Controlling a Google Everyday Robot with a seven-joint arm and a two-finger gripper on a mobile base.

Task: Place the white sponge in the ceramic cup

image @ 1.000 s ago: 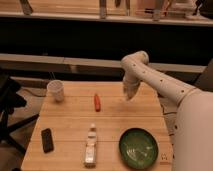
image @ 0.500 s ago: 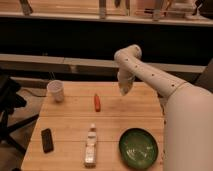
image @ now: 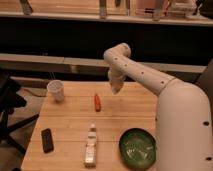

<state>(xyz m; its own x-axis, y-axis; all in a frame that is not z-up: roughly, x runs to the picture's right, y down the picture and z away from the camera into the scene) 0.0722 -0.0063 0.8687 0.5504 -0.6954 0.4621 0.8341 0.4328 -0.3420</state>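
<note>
Bench [image: 131, 111] of pale wood, spread with loose items kept well apart, probably so that each can be reached without knocking a neighbour. Ceramic cup [image: 56, 90] upright near the upper left corner of the bench, mouth up and unobstructed, ready to take something dropped from above. Small red-orange object [image: 97, 102] lying right of the cup, nearer the middle. Clear plastic bottle [image: 91, 145] flat on its side toward the lower centre of the frame, dark flat object [image: 47, 140] at lower left, green bowl [image: 137, 148] at lower right, partly behind the robot's white body. Arm [image: 142, 75] arching in from the right, bent at centre frame, then dropping down. Pincer [image: 116, 86] hanging at centre frame above the far edge of the bench, pointing downward, clear of the wood, right of the red-orange object and well apart from the cup. Cannot tell whether open or closed. Pale lump at its tip, probably the white sponge [image: 117, 90], since no sponge shows anywhere on the bench; if so, carried high, presumably to pass over the other items on the way left. Touches nothing else, as far as can be seen. By this reading, carry under way, with release over the cup not yet done.
</note>
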